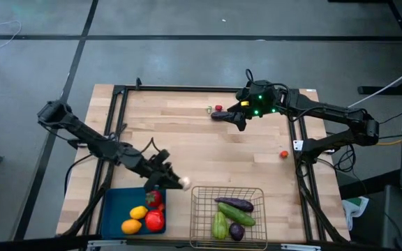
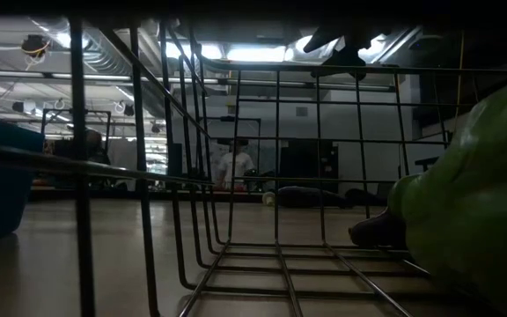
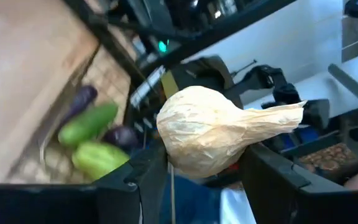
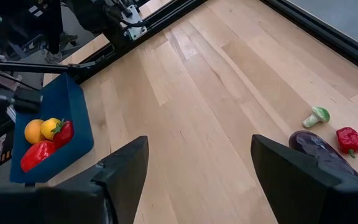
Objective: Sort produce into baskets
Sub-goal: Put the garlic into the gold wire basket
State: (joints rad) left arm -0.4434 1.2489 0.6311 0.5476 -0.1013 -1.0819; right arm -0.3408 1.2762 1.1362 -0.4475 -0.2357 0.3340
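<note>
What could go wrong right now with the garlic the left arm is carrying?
The left gripper pinches the garlic bulb by its rounded body, so it may slip out. It hangs between the blue tray and the wire basket, and could fall into the tray of fruit or onto the table. The right gripper is open near the eggplant.

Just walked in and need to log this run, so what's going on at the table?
A two-armed robot is sorting produce. The left gripper holds a white garlic bulb between the solid blue plastic tray, which holds a lemon, an orange and red items, and the metal wire-mesh basket, which holds green and purple vegetables. The right gripper, open, hovers at the far side by a purple eggplant and a small red pepper.
</note>
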